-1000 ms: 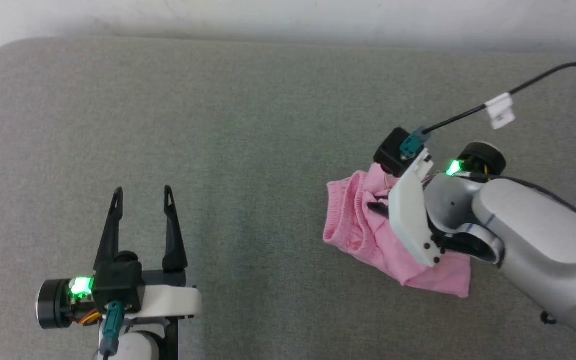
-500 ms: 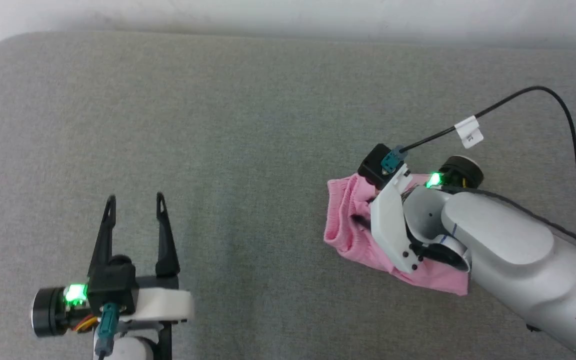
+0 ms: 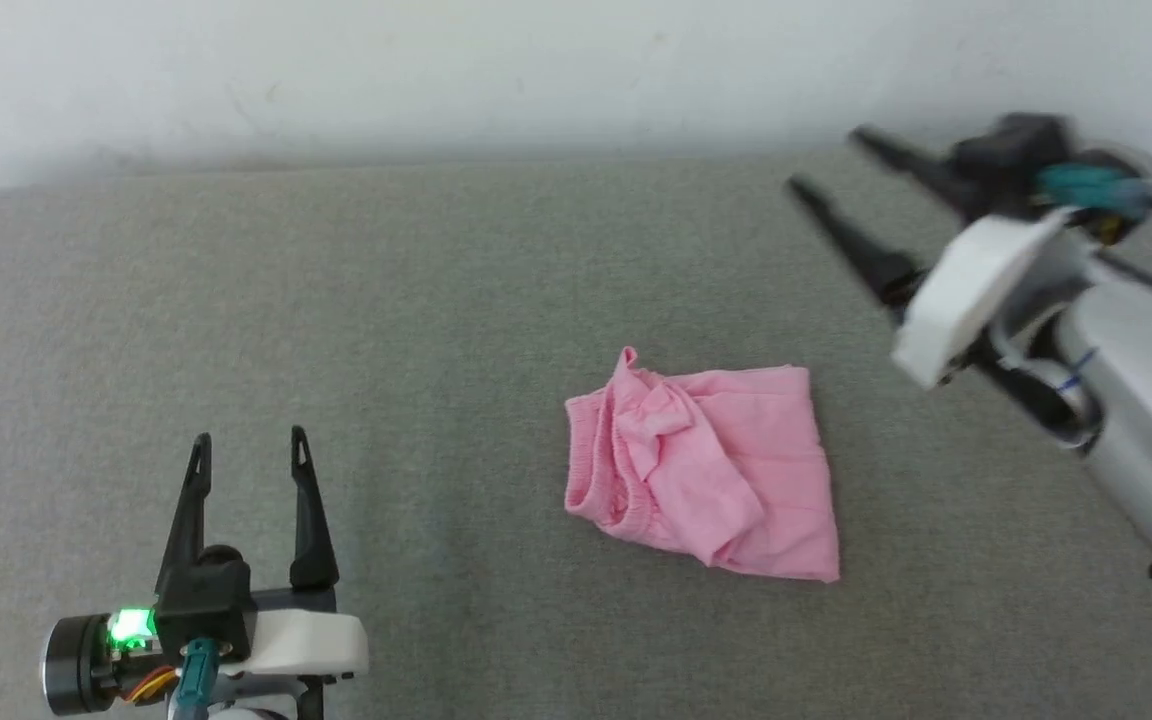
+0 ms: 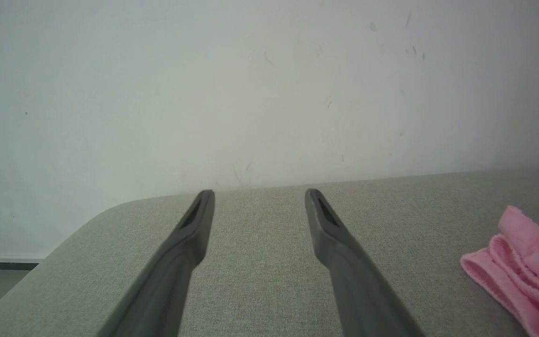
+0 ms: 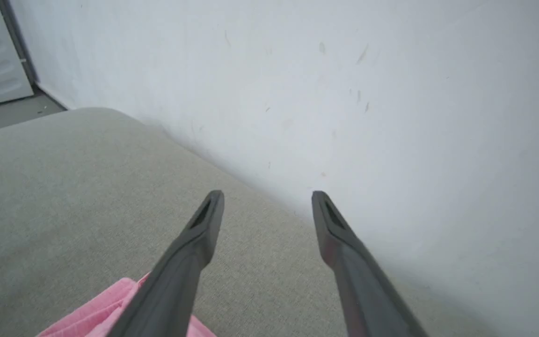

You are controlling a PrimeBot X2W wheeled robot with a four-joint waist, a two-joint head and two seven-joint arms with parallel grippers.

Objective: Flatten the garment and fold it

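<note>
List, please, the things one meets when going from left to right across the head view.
left gripper, low in the picture and open → pink garment, lying crumpled on the grey cushion → right gripper, raised at the upper right and open

Smeared by blur at the head view's upper right: right gripper [image 3: 825, 159], forearm cut by the right edge. Cut off at the bottom edge, lower left: wrist behind the left gripper [image 3: 249, 437]. Clipped by the right and bottom edges of the left wrist view: garment [image 4: 527, 276], just a corner showing. Same in the right wrist view, at the bottom edge, partly behind a finger.
</note>
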